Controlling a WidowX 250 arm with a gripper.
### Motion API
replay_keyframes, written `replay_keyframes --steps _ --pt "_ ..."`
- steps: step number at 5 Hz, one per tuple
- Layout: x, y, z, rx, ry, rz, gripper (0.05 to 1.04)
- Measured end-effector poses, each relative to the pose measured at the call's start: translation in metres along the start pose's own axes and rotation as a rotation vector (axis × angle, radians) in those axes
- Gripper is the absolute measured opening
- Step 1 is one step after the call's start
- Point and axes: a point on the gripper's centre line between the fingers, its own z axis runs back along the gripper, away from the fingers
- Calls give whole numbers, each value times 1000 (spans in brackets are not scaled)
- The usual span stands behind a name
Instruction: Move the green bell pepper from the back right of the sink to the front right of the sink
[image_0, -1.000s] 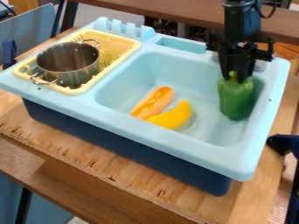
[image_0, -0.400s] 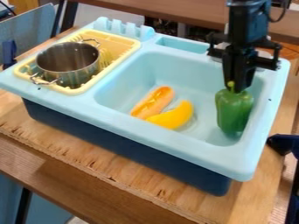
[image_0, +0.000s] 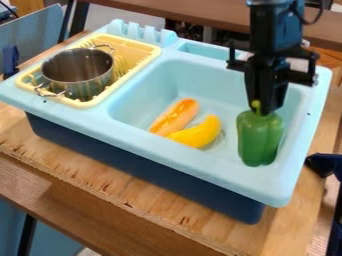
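The black gripper (image_0: 263, 107) hangs over the right part of the light-blue sink (image_0: 143, 82), shut on the stem end of a green bell pepper (image_0: 258, 139). The pepper hangs upright below it, near the basin's right front; whether its bottom touches the sink cannot be told. Left of the pepper, a toy hot dog (image_0: 175, 118) and a yellow banana-like piece (image_0: 198, 133) lie side by side on the basin floor, close together.
A steel pot (image_0: 78, 72) stands in the yellow dish rack (image_0: 143, 47) on the sink's left side. The sink rests on a wooden table (image_0: 127, 192). A dark blue clamp-like object (image_0: 322, 164) is at the right edge.
The gripper and the green pepper have moved together toward the front of the sink, first slightly right, then left. The hot dog, banana and pot have stayed in place.
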Motion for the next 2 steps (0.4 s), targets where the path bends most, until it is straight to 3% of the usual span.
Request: replay_keyframes --steps 2 --pt "-9 2 -21 -16 64 9 80"
